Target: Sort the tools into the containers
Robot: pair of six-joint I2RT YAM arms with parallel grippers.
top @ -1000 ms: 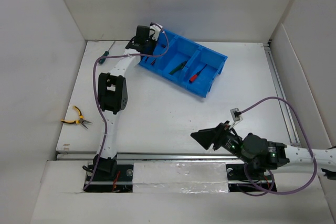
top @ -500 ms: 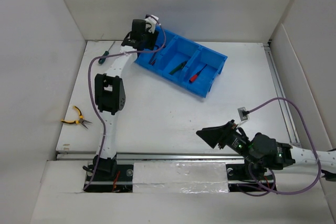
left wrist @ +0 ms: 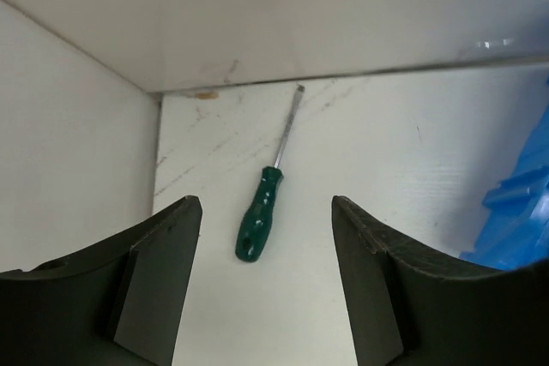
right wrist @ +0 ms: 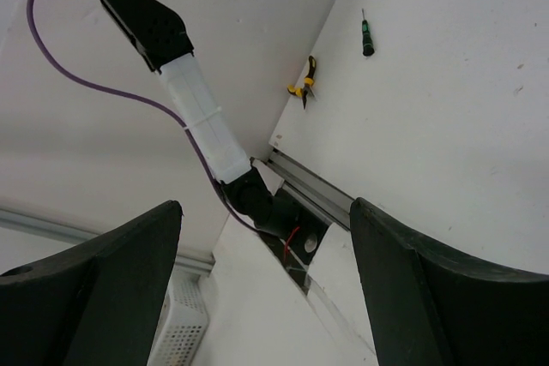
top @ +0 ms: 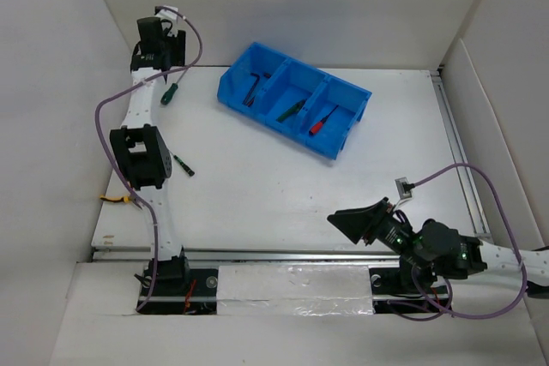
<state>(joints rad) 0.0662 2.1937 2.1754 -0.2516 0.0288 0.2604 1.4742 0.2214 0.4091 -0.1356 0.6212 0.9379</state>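
Swung away from the blue bin to the far-left corner, the left gripper hangs spread over the green-handled screwdriver lying on the table — the right gripper spread too.

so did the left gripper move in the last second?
Yes. The left gripper swung left, off the blue bin's left end to the far-left corner, now open over the green screwdriver.

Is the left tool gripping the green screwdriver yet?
No, the green screwdriver lies loose on the table, with the left tool open above it and not touching.
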